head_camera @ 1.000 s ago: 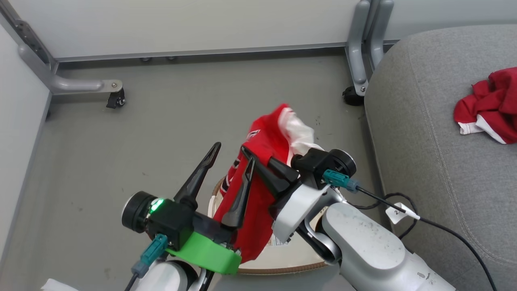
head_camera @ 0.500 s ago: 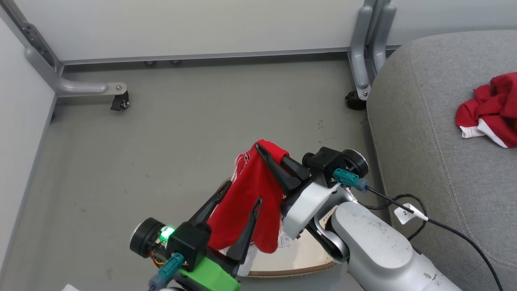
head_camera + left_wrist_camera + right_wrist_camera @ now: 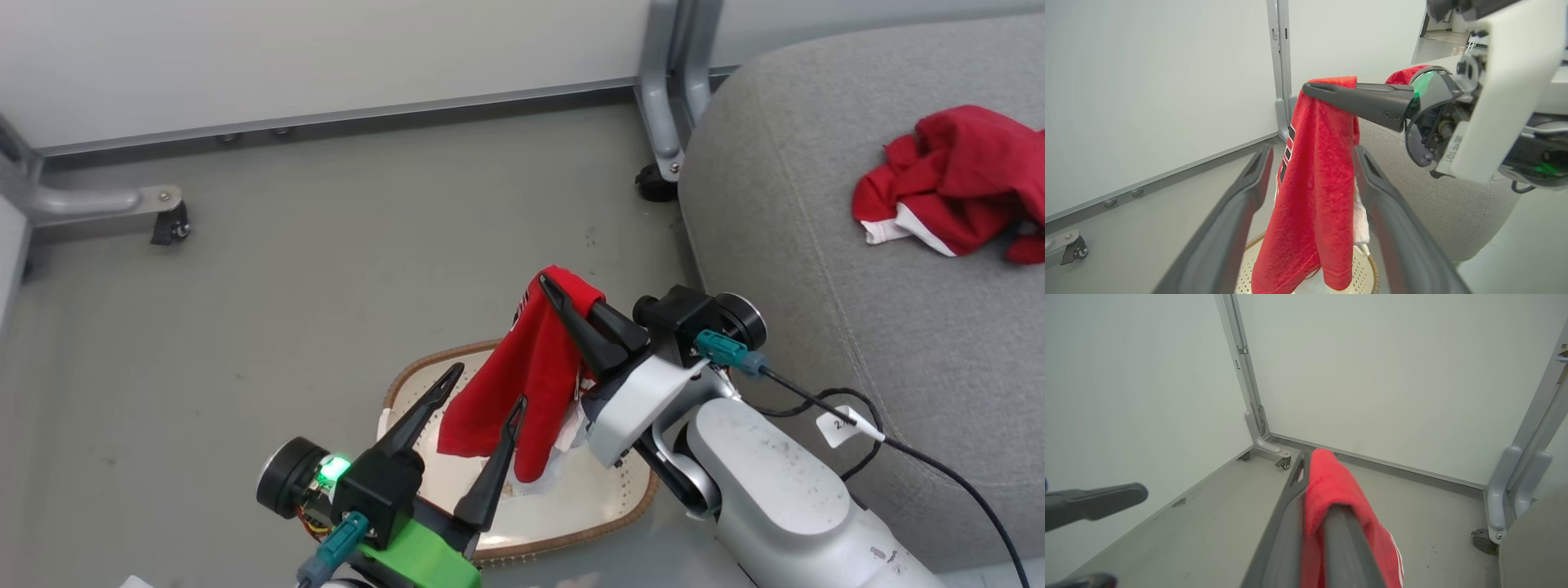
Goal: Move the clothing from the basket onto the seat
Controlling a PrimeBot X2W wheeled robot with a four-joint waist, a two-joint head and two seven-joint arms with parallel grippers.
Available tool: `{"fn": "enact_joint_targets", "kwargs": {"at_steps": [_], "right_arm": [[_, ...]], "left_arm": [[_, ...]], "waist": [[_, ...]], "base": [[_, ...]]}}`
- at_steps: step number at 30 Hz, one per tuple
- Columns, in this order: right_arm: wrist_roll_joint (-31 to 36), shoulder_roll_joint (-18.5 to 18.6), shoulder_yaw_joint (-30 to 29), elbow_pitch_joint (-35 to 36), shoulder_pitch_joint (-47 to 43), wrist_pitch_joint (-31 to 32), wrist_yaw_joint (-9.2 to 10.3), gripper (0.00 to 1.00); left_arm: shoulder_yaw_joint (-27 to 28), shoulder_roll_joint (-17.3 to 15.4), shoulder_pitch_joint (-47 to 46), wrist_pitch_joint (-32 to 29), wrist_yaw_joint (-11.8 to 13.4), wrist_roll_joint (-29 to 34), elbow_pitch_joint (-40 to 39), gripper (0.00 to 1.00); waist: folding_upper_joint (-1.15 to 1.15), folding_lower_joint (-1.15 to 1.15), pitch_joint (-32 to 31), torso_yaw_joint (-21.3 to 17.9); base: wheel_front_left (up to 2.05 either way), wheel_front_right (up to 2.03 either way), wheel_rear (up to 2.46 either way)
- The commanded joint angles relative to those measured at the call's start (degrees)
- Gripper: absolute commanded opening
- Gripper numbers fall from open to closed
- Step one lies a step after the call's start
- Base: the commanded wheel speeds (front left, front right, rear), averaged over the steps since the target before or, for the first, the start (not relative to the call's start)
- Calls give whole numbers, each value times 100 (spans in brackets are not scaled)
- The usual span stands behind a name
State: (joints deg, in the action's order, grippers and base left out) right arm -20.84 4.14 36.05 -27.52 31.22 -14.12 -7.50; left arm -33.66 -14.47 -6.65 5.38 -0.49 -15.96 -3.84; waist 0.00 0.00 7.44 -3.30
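Matt fabric seat [image 3: 775, 245]; fuzzy cloth clothing [image 3: 1310, 183]; perf. plastic basket [image 3: 588, 500].

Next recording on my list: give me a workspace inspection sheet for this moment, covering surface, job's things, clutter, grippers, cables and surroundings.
Surface: grey floor, a few dark specks.
Job's things: red jersey hangs above the basket; red garment lies crumpled on the seat.
Clutter: pale scrap at the head view's bottom-left edge, unidentifiable.
Grippers: right gripper shut on the jersey's top fold; left gripper open, fingers either side of the hanging jersey, contact unclear.
Cables: black cable with a white tag runs from the right wrist past the seat's front.
Surroundings: pale wall panels; grey frame legs on castors.
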Motion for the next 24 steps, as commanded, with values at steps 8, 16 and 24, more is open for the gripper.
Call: {"fn": "enact_joint_targets", "kwargs": {"at_steps": [8,16,24], "right_arm": [[113,-36,-325,120,18,-74,2,0],[238,-59,-888,237,-82,-113,2,0],[510,190,-1951,599,277,-114,2,0]], "left_arm": [[-78,-180,-269,-126,-49,149,-166,100],[-206,-295,-435,-364,-166,235,-389,100],[-324,-360,-699,-520,-283,320,-588,100]], "waist": [[0,0,500,-1374],[0,0,861,-2110],[0,0,1242,-2262]], "base": [[0,0,0],[0,0,0],[0,0,0]]}}
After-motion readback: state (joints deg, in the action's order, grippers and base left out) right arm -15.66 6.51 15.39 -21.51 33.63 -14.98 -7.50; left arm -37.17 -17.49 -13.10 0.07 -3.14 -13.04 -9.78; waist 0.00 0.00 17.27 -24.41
